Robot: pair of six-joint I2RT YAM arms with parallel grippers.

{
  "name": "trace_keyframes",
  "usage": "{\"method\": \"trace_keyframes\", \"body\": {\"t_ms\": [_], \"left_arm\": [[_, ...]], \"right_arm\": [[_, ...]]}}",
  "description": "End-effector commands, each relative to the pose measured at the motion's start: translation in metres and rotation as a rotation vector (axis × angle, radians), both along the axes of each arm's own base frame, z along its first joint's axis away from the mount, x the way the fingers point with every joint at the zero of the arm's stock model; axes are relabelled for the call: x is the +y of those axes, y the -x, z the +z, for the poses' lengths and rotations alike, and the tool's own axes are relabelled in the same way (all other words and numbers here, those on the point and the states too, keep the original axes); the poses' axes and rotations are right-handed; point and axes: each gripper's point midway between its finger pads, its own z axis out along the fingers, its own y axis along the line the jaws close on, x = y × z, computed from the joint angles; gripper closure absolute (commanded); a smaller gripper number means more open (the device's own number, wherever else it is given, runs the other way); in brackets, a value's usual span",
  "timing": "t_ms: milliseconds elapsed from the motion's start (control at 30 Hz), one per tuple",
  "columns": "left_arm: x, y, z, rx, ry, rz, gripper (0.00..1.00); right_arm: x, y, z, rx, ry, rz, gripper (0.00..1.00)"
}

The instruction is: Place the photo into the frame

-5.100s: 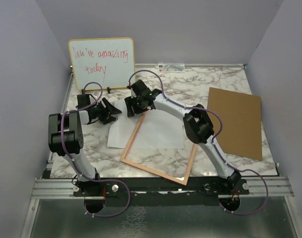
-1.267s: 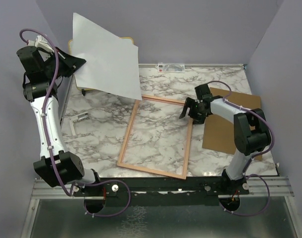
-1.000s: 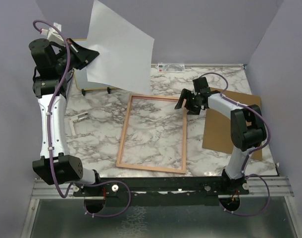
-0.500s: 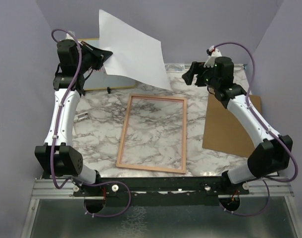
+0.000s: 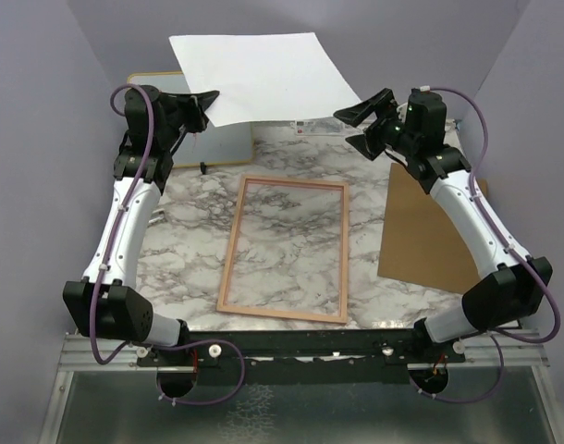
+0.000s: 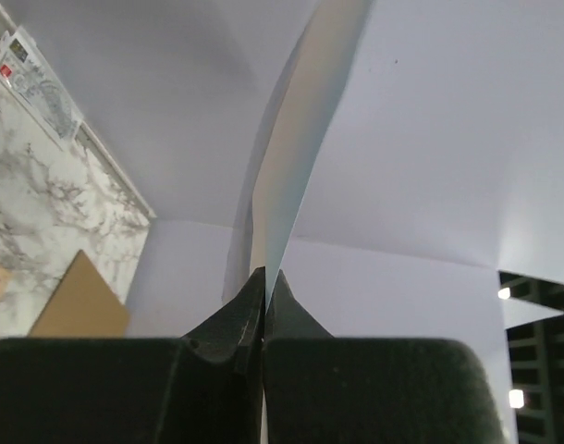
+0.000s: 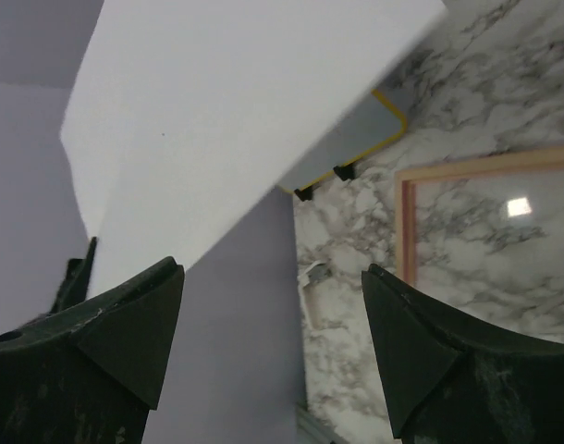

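My left gripper (image 5: 206, 100) pinched shut on the photo (image 5: 263, 74), right gripper (image 5: 361, 126) wide open, empty, near its edge, frame (image 5: 230, 250) flat below

The marble-patterned table (image 5: 194, 236) in front of me carries the frame (image 5: 284, 250) lying flat near its centre, long sides running away from me. To my right, apart from the frame, a brown backing board (image 5: 435, 227) lies flat at the table's right edge. At the far left corner stands a yellow-edged whiteboard (image 5: 228, 146), and a small label (image 5: 312, 127) lies along the far edge.
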Motion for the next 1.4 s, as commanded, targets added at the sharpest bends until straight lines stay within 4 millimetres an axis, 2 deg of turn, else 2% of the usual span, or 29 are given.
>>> {"method": "trace_keyframes", "body": {"t_ms": [0, 133, 267, 400, 667, 833, 900, 1000, 1100, 1267, 1367], "left_arm": [[0.006, 0.000, 0.009, 0.055, 0.271, 0.056, 1.00], [-0.007, 0.000, 0.011, 0.062, 0.354, -0.016, 1.00], [-0.013, 0.007, 0.011, 0.065, 0.357, -0.030, 1.00], [-0.018, 0.012, 0.005, 0.082, 0.363, -0.043, 1.00], [-0.029, 0.024, 0.002, 0.087, 0.353, -0.074, 1.00], [-0.029, 0.030, -0.002, 0.086, 0.348, -0.076, 1.00], [-0.031, 0.030, 0.008, 0.017, 0.307, -0.099, 1.00], [-0.045, 0.032, 0.022, -0.088, 0.146, -0.197, 1.00], [-0.060, 0.040, 0.024, -0.183, -0.044, -0.319, 1.00], [-0.060, 0.057, 0.023, -0.281, -0.352, -0.387, 1.00], [-0.064, 0.064, 0.025, -0.356, -0.480, -0.462, 1.00]], "right_arm": [[-0.001, 0.028, 0.037, 0.195, -0.321, -0.096, 0.18], [-0.003, 0.038, 0.055, 0.232, -0.450, -0.126, 0.18], [0.001, 0.033, 0.071, 0.175, -0.470, -0.102, 0.17], [0.009, 0.027, 0.075, 0.169, -0.470, -0.108, 0.17], [0.025, 0.006, 0.071, 0.157, -0.406, -0.098, 0.17], [0.029, 0.002, 0.051, 0.190, -0.375, -0.099, 0.20], [0.028, 0.004, 0.049, 0.163, -0.350, -0.093, 0.21], [0.020, 0.013, 0.053, 0.059, -0.229, -0.072, 0.20], [0.009, 0.032, 0.052, -0.058, -0.096, -0.041, 0.19], [0.000, 0.071, 0.051, -0.244, 0.109, 0.083, 0.19], [-0.004, 0.094, 0.053, -0.375, 0.262, 0.183, 0.19]]}}
